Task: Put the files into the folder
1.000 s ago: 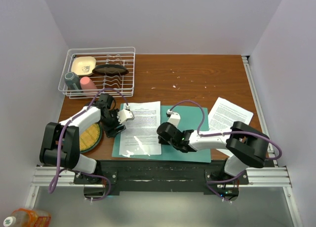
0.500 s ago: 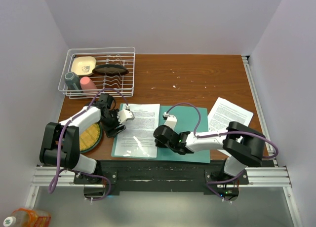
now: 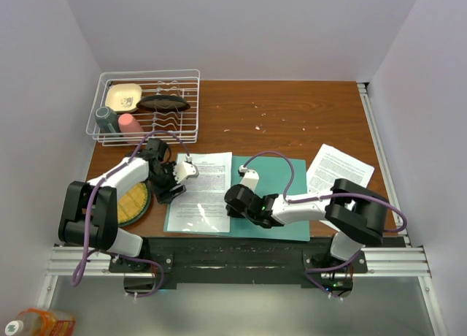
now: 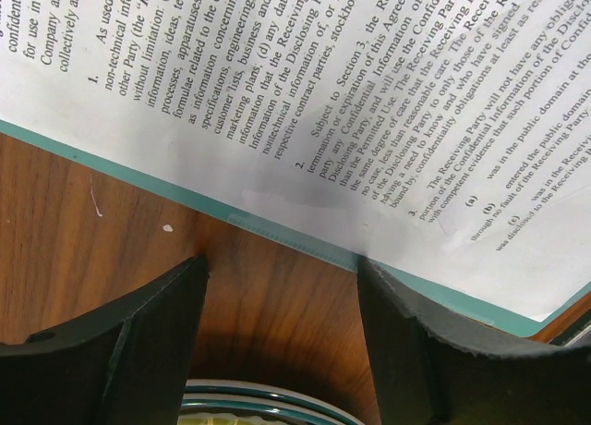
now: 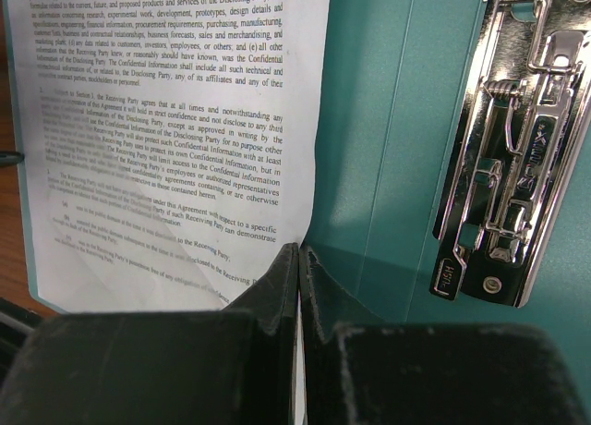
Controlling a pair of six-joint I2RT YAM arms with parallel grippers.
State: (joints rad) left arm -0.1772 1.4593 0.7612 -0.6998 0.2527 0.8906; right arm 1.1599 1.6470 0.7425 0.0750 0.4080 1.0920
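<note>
Right jaws are pressed shut on the near right corner of the sheet (image 3: 198, 193), which the wrist view shows pinched between the two pads. Left jaws stand wide open and hold nothing. They straddle bare wood at the folder's left edge, and one fingertip appears to touch that edge.

The folder (image 3: 271, 179) lies open and flat on the desk (image 3: 292, 117), close to the near edge, with its long side running left to right. The sheet rests on the left half. Its long axis runs near to far, leaning a little to the left at the near end, and its heading is toward the far side. Its left margin sits just inside the teal border. The clip (image 5: 508, 157) lies on the right half beside the spine, apart from the sheet's right edge.

A second sheet (image 3: 341, 168) lies tilted on the desk by the folder's right edge, with its near part hidden by the right arm.

The paper should be very light and limp. It will likely buckle if pushed and slide easily over the smooth card, so a corner or edge pinch like this one, drawing rather than shoving, looks the safest hold. The folder is probably stiffer, but thin enough to shift under a dragged sheet, so bracing its left edge seems sensible.
</note>
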